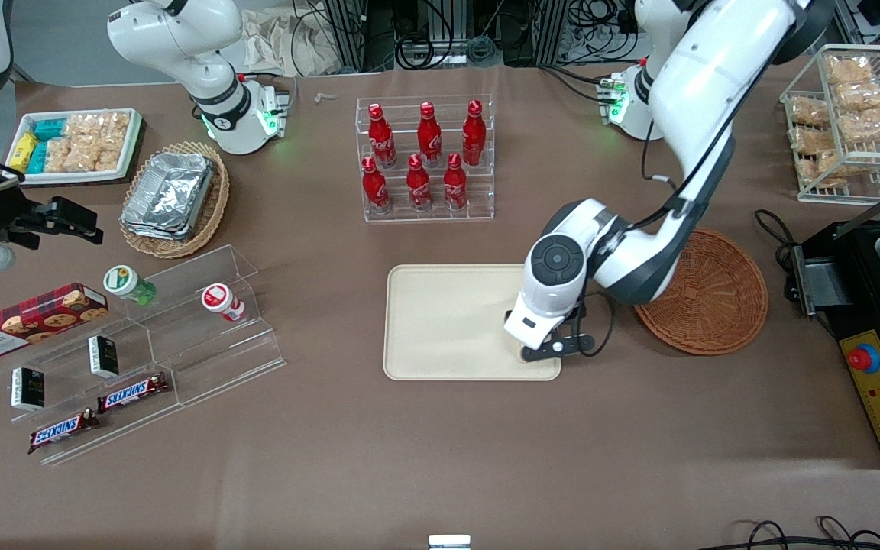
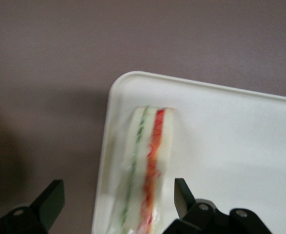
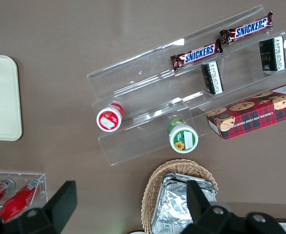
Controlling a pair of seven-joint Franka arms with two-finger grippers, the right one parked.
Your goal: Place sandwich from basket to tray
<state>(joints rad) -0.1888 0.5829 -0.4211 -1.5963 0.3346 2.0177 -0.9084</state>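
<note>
- Gripper (image 1: 539,353) well above the tray (image 1: 448,321), at the tray's corner nearest the front camera on the working arm's end.
- Fingers (image 2: 52,200) spread wide apart, gripping nothing; one on each side of the sandwich (image 2: 145,170), clear of it on both sides as far as the wrist view shows.
- Sandwich lying on the tray just inside that rounded corner, close along the tray's short rim, showing a green stripe and an orange-red stripe between pale bread layers; hidden under the wrist in the front view.
- One finger out past the tray rim over the brown bench (image 1: 409,473), the other over the tray's cream surface.
- Basket (image 1: 715,294) on the bench beside the tray, toward the working arm's end, with nothing visible in the part not covered by the arm; partly overlapped by the arm's forearm in the front view.
- Tray near the middle of the bench, otherwise bare across its visible surface.
- Clear rack of red bottles (image 1: 425,156) farther from the front camera than the tray.
- Tan oval basket with foil containers (image 1: 174,197) and white tray of snack packets (image 1: 73,145) toward the parked arm's end of the bench.
- Stepped clear display (image 1: 142,359) near the parked arm's end, carrying two Snickers bars (image 1: 133,392), small dark boxes, two lidded cups and a tartan cookie box (image 1: 27,321).
- Wire rack of bagged snacks (image 1: 852,122) near the bench corner at the working arm's end, farthest from the front camera.
</note>
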